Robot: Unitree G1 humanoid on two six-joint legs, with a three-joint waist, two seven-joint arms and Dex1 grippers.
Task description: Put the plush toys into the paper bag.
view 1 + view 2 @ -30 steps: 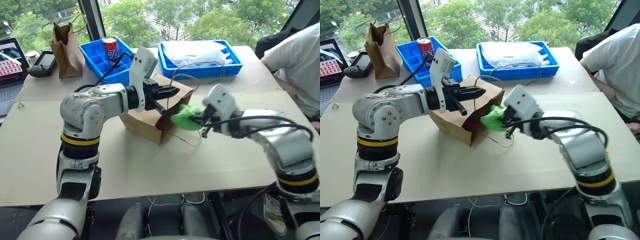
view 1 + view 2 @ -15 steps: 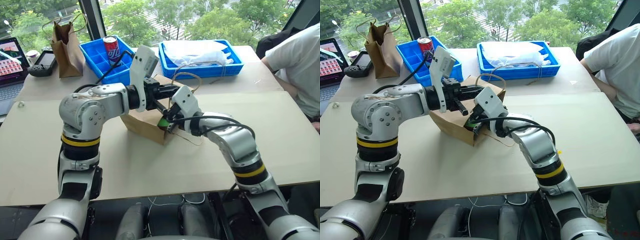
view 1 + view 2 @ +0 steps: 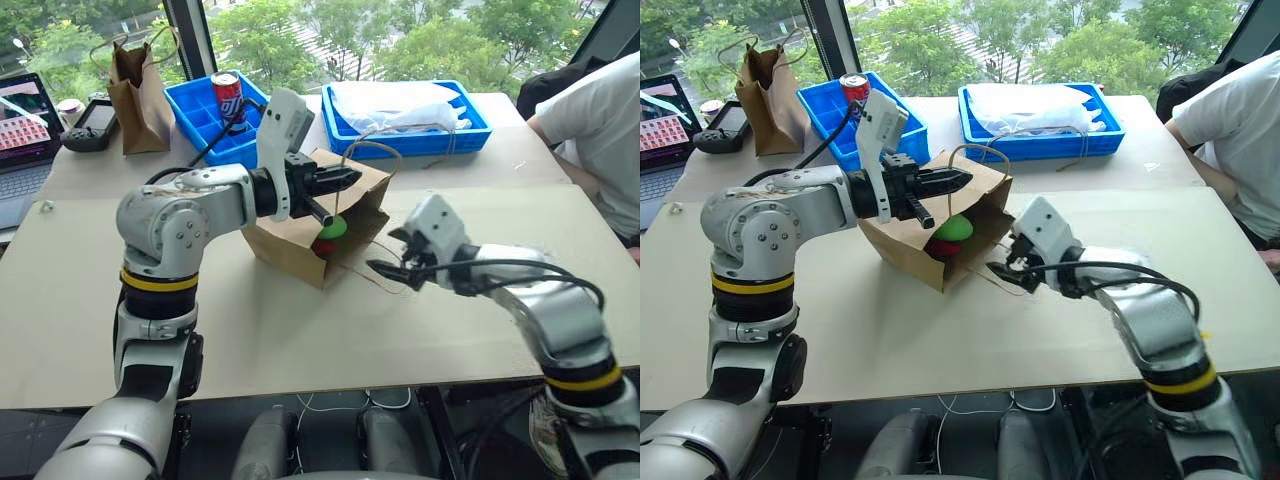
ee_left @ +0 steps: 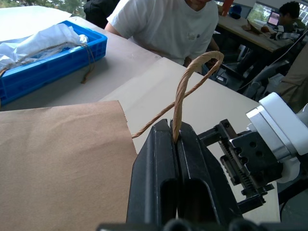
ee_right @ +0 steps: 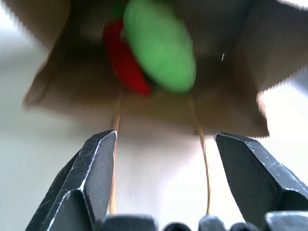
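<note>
The right claw (image 3: 1002,266), emptied and wide, has backed off; green toy (image 3: 954,228) now lies inside the paper bag (image 3: 985,205) (left claw (image 4: 176,139) pinches its handle (image 4: 192,77)), so bagging looks finished.

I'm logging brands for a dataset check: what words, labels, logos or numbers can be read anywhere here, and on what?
Nothing can be read for certain.
Red can in the blue bin: white and blue markings, too small and blurred to read.
Laptop screen: coloured graphics, no legible text.
Paper bag: no print visible.
</note>
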